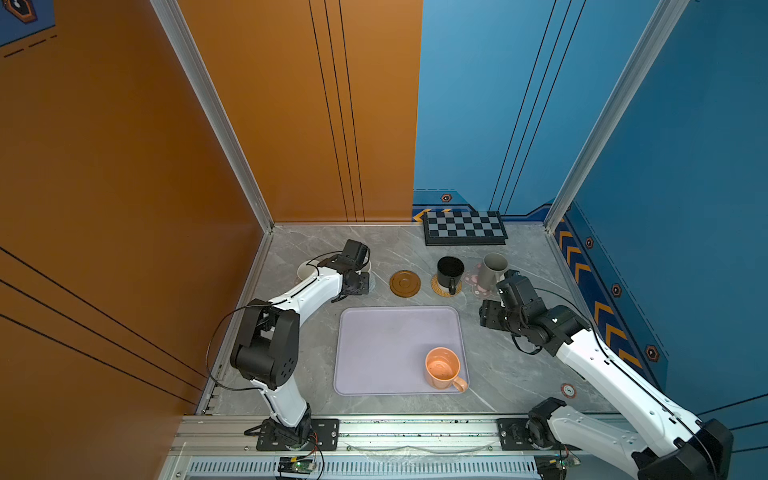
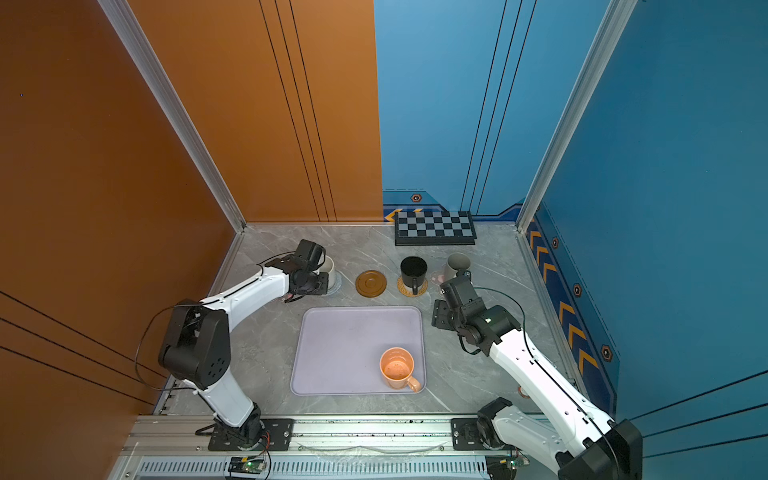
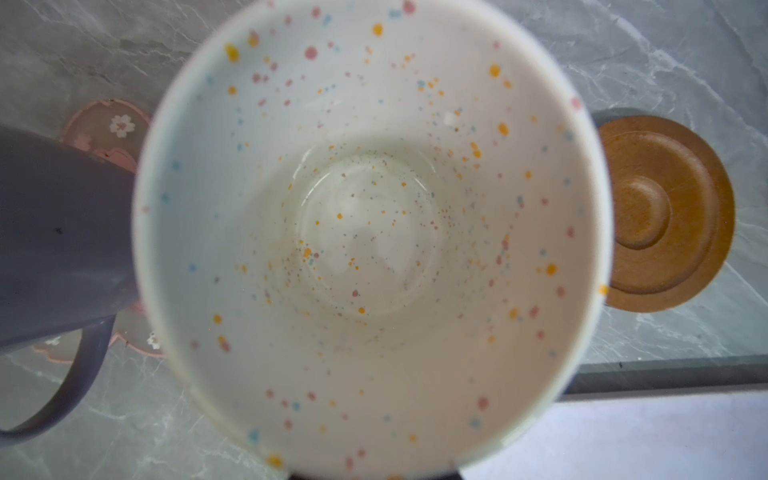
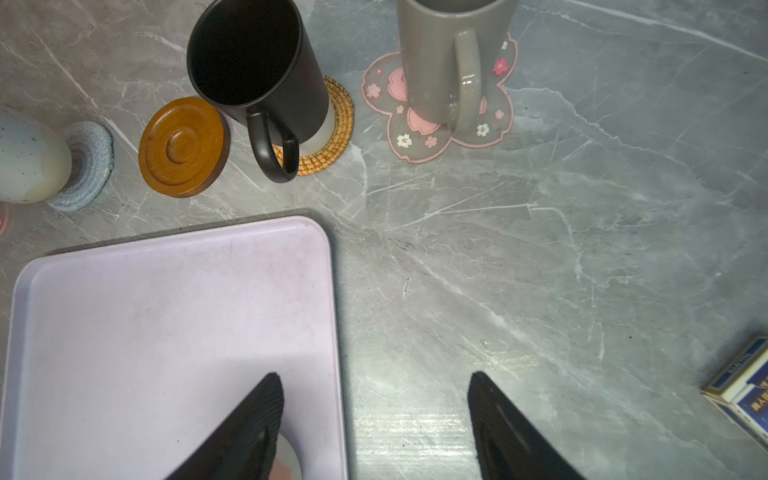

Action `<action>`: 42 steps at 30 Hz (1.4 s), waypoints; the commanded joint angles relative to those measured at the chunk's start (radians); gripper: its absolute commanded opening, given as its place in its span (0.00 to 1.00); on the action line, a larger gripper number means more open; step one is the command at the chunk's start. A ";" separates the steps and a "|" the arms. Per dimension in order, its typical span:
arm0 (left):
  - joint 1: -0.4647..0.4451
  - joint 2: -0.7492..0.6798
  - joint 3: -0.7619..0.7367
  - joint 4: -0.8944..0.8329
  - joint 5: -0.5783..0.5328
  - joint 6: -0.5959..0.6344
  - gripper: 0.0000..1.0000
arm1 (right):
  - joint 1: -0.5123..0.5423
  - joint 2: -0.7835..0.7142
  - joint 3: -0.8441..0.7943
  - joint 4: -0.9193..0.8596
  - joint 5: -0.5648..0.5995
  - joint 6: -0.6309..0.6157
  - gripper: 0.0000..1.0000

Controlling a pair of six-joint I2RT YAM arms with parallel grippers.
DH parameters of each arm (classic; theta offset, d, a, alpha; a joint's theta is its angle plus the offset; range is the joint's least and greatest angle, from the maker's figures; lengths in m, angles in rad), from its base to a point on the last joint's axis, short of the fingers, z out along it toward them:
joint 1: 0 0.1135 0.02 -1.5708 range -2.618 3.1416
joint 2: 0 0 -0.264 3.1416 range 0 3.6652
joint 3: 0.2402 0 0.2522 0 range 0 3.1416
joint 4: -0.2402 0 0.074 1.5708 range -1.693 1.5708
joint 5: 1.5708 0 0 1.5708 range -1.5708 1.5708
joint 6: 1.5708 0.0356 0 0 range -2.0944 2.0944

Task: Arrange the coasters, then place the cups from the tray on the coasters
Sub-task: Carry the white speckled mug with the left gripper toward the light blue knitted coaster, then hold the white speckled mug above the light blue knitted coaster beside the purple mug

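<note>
My left gripper (image 2: 323,275) is shut on the rim of the white speckled cup (image 3: 374,232), which stands over the grey-white spiral coaster (image 4: 89,166); the cup hides the jaws. Beside it the lavender cup (image 3: 58,241) stands on a pink flower coaster (image 3: 112,129). The brown wooden coaster (image 1: 405,284) is bare. The black cup (image 1: 450,270) sits on the rattan coaster (image 4: 332,137), the grey cup (image 1: 492,268) on the other pink coaster (image 4: 415,137). The orange cup (image 1: 442,368) stands in the tray (image 1: 374,340). My right gripper (image 4: 376,386) hangs open over the tray's right edge.
A black-and-grey chequered board (image 1: 465,227) lies against the back wall. A small blue box (image 4: 744,390) lies on the table to the right. Orange and blue walls close in the table on the left, back and right.
</note>
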State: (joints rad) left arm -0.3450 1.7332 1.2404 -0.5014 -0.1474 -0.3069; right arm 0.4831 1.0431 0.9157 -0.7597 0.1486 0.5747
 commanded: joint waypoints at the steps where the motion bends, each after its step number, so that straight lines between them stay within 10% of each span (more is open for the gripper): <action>1: 0.008 -0.007 0.028 0.101 -0.029 -0.020 0.00 | -0.006 0.013 0.028 -0.017 -0.017 -0.007 0.73; 42: -0.015 0.045 -0.052 0.158 -0.031 -0.060 0.00 | -0.003 0.068 0.017 0.022 -0.055 0.024 0.74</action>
State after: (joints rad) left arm -0.3523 1.7824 1.2076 -0.3954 -0.1543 -0.3500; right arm 0.4831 1.1091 0.9249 -0.7483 0.1043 0.5838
